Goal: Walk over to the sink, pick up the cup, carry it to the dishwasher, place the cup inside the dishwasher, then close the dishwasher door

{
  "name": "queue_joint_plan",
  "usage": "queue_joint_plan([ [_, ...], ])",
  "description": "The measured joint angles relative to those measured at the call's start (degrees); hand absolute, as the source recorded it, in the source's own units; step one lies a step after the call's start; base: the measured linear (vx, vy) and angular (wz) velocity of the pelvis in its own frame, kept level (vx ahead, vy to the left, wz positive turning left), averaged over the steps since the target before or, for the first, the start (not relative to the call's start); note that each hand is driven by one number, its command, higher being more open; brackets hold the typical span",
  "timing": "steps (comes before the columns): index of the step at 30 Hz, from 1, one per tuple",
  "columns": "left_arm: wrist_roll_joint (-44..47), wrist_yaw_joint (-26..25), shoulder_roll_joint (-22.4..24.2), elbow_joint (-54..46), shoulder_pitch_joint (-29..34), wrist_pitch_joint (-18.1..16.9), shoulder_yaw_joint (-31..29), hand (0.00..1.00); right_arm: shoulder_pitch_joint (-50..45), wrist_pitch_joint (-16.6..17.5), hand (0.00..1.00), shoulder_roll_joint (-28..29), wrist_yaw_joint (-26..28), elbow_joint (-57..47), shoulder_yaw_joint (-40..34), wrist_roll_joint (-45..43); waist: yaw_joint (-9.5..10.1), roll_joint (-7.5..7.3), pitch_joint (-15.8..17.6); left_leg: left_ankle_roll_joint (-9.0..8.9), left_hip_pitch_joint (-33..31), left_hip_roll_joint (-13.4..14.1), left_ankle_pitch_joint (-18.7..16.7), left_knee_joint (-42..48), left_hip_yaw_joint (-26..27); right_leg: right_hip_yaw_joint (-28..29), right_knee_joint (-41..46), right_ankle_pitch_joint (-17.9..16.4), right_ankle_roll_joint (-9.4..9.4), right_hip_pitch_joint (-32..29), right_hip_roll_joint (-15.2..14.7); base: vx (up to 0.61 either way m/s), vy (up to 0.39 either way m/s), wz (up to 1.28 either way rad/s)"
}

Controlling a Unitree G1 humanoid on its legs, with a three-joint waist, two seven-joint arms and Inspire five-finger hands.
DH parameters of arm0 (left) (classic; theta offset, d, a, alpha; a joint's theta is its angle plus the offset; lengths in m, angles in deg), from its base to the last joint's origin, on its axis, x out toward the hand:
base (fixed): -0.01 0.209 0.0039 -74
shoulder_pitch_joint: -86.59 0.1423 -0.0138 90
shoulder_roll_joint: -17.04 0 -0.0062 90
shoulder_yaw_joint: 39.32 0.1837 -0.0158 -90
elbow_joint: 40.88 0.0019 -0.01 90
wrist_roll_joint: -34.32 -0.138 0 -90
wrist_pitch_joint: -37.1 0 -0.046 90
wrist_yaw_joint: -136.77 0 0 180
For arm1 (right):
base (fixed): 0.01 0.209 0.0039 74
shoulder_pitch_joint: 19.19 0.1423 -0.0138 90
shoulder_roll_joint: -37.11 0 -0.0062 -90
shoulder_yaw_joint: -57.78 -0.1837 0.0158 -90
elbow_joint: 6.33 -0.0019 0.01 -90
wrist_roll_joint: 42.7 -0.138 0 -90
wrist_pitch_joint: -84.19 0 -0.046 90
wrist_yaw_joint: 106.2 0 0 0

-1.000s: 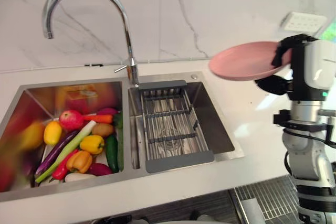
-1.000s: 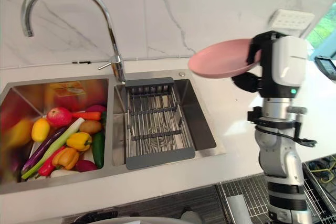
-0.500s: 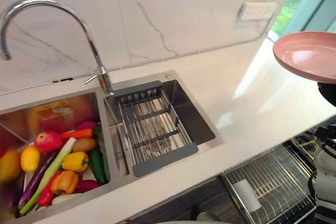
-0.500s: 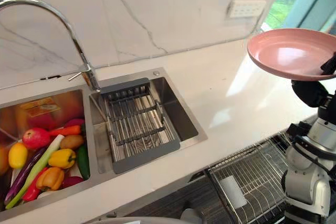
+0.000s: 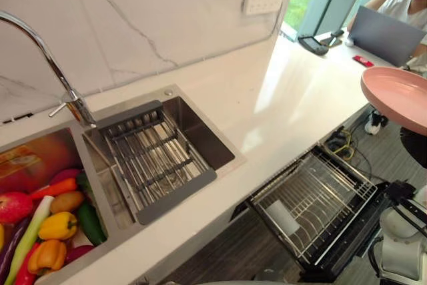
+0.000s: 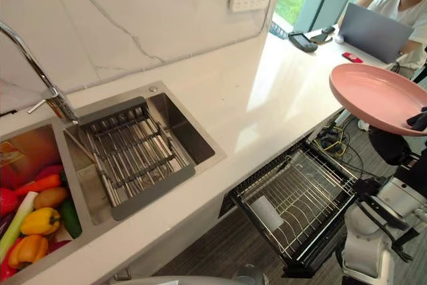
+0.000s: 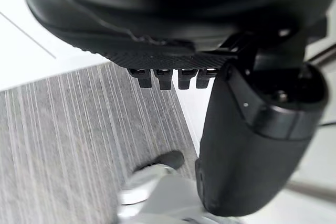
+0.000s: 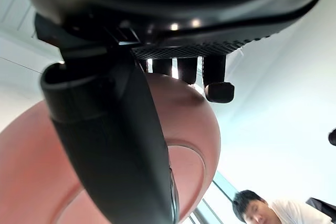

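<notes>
The right robot hand (image 8: 113, 145) is clamped on a pink plate (image 6: 373, 95), thumb underneath and fingers hooked over the rim. It holds the plate up roughly level, no cup in sight. The plate sits to the right of the pulled-out dishwasher rack (image 6: 313, 195) and higher than it, and a small white object (image 6: 265, 213) lies in that rack. Further left, the white worktop (image 6: 267, 98) carries the sink (image 5: 200, 131) with a grey drain tray (image 5: 153, 165), and veggies (image 5: 53, 225) fill the other basin. The left robot hand (image 7: 247, 145) hangs empty over the floor, fingers relaxed.
</notes>
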Motion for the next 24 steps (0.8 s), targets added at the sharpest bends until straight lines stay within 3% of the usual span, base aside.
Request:
queue_joint_plan([
  [1, 0.76, -0.48, 0.14, 0.63, -0.47, 0.31, -0.11, 1.0, -0.6, -0.22, 0.0, 0.95, 0.55, 0.81, 0.95, -0.16, -0.07, 0.43, 0.84, -0.12, -0.15, 1.75, -0.17, 1.21, 0.31, 0.48, -3.75, 2.21, -0.59, 1.49, 2.42, -0.07, -0.204, -0.64],
  [3, 1.54, -1.28, 0.35, 1.44, -0.36, 0.31, -0.12, 1.0, -2.71, -0.41, 0.0, 2.7, 0.99, 1.34, 1.17, -0.34, -0.24, 0.69, 0.97, -0.52, 0.99, 2.31, -0.31, 1.57, 0.58, 0.91, -6.71, 3.15, -0.73, 3.46, 3.83, -0.11, -0.085, -0.24],
  [8, 2.35, -1.62, 2.92, 2.06, -0.06, 0.9, -0.43, 1.0, -5.06, -0.38, 0.0, 3.89, 1.21, 1.33, 1.85, -1.73, -0.75, 1.79, 2.81, -0.64, 1.29, 2.65, -0.37, 1.43, 2.61, 3.03, -11.2, 6.52, -0.78, 3.74, 4.93, -0.12, 0.009, -0.22],
  [15, 2.43, -1.64, 4.4, 1.88, -0.27, 0.83, -0.77, 1.0, -4.11, -0.8, 0.0, 4.29, 1.42, 3.73, 6.05, -1.6, -0.77, 2.75, 5.92, 0.4, 0.35, 1.75, -0.46, 2.28, 2.42, 2.86, -12.88, 8.47, -0.38, 3.71, 4.49, -0.07, 0.083, 0.01],
  [24, 3.94, 1.28, 6.95, 1.77, -0.78, 0.65, 4.82, 1.0, 3.95, -2.58, 0.0, 1.44, 0.93, 16.7, 6.43, -1.41, -1.07, 8.02, 12.87, 2.61, -2.33, -2.13, 1.81, -1.28, -0.44, 1.62, -10.44, 8.52, -0.15, -0.4, 1.05, -0.08, 0.106, 0.1],
])
